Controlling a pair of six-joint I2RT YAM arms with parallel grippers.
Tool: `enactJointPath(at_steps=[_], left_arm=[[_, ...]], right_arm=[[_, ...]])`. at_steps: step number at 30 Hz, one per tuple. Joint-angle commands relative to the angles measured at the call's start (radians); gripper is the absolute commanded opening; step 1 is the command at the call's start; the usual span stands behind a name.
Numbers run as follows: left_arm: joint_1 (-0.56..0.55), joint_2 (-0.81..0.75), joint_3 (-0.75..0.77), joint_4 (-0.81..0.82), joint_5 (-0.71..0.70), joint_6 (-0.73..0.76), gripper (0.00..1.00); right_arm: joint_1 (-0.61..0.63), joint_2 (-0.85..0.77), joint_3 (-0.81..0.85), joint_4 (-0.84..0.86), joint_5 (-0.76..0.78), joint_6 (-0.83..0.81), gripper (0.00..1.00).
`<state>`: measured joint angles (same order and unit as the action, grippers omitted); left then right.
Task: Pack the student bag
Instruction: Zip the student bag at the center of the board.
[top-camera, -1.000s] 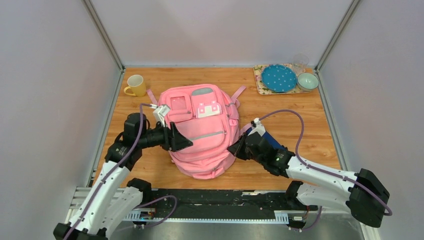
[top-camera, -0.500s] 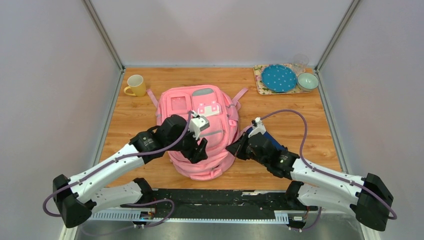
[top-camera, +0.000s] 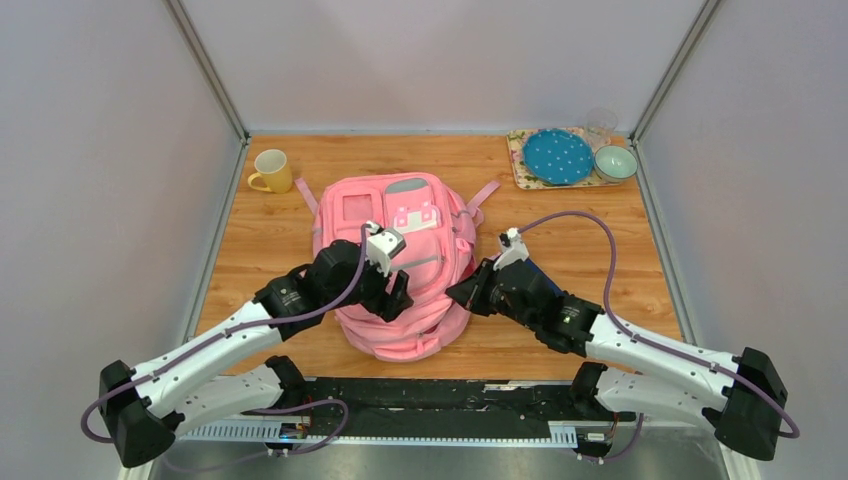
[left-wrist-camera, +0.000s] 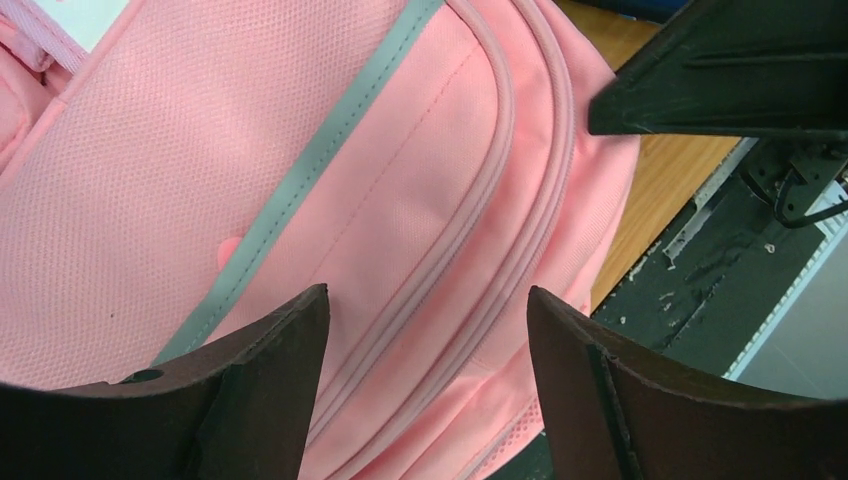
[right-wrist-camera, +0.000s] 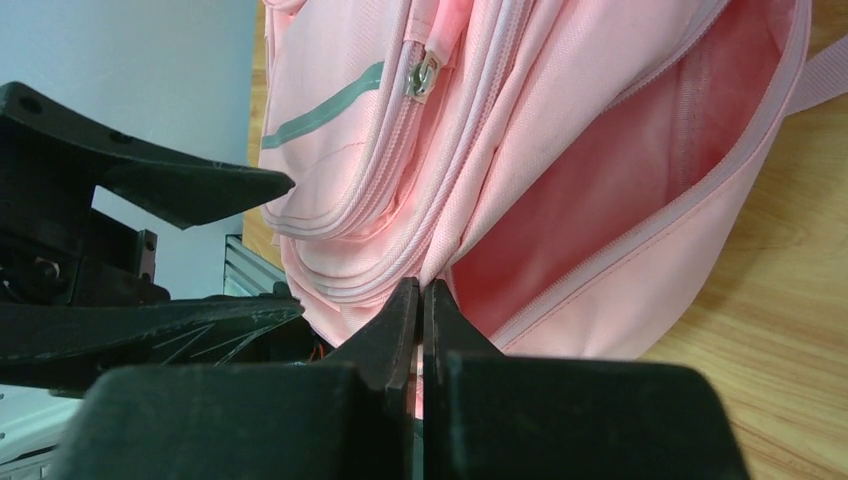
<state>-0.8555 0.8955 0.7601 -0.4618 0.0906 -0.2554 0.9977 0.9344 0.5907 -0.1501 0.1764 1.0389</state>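
Where right end effector (right-wrist-camera: 421, 290) pinches — bag (right-wrist-camera: 520, 120) gapes.

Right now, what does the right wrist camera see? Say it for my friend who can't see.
The shut right gripper pinches the edge of the pink student bag, whose main pocket gapes open, showing pink lining. The open left gripper is at left, wooden table at right.

From above, my left arm (top-camera: 230, 335) covers the lower front of the large pink fabric backpack (top-camera: 447, 243). A dark blue thing (top-camera: 534, 271) under my right arm (top-camera: 640, 345) is mostly hidden; I can't identify it.
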Motion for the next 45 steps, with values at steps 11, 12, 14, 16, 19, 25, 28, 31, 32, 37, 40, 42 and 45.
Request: enactJointPath(at_steps=[11,12,14,16,19,25,28,31,32,37,40,42,45], left_arm=[[-0.011,0.066,-0.019,0.17,-0.063,0.157,0.81],[-0.013,0.063,-0.025,0.175,-0.057,0.166,0.81],[-0.014,0.053,-0.047,0.199,-0.028,0.189,0.81],[-0.02,0.04,-0.059,0.215,-0.011,0.202,0.82],[-0.025,0.045,-0.074,0.23,-0.011,0.228,0.82],[-0.034,0.079,-0.087,0.244,-0.08,0.254,0.54],[-0.036,0.072,-0.097,0.264,-0.089,0.255,0.4],[-0.037,0.069,-0.096,0.275,-0.13,0.254,0.27],[-0.036,0.068,-0.094,0.275,-0.135,0.254,0.23],[-0.037,0.065,-0.088,0.279,-0.176,0.252,0.0],[-0.037,0.046,-0.084,0.282,-0.19,0.237,0.0],[-0.036,0.026,-0.081,0.282,-0.19,0.229,0.0],[-0.037,0.003,-0.067,0.273,-0.195,0.209,0.0]], right_arm=[[0.062,0.012,0.11,0.021,0.008,-0.025,0.0],[0.061,0.011,0.113,0.02,0.008,-0.025,0.0],[0.064,0.009,0.116,0.015,0.011,-0.027,0.0],[0.064,0.006,0.121,0.008,0.011,-0.03,0.0],[0.064,0.001,0.127,0.004,0.009,-0.031,0.0],[0.07,-0.009,0.138,-0.008,0.008,-0.039,0.0],[0.073,-0.014,0.138,-0.014,0.009,-0.04,0.0],[0.074,-0.016,0.138,-0.017,0.012,-0.04,0.0],[0.075,-0.016,0.138,-0.017,0.009,-0.039,0.0],[0.076,-0.019,0.133,-0.046,0.026,-0.04,0.05],[0.076,-0.04,0.139,-0.179,0.107,-0.031,0.41],[0.076,-0.068,0.138,-0.265,0.165,-0.007,0.69],[0.076,-0.143,0.12,-0.382,0.25,0.013,0.84]])
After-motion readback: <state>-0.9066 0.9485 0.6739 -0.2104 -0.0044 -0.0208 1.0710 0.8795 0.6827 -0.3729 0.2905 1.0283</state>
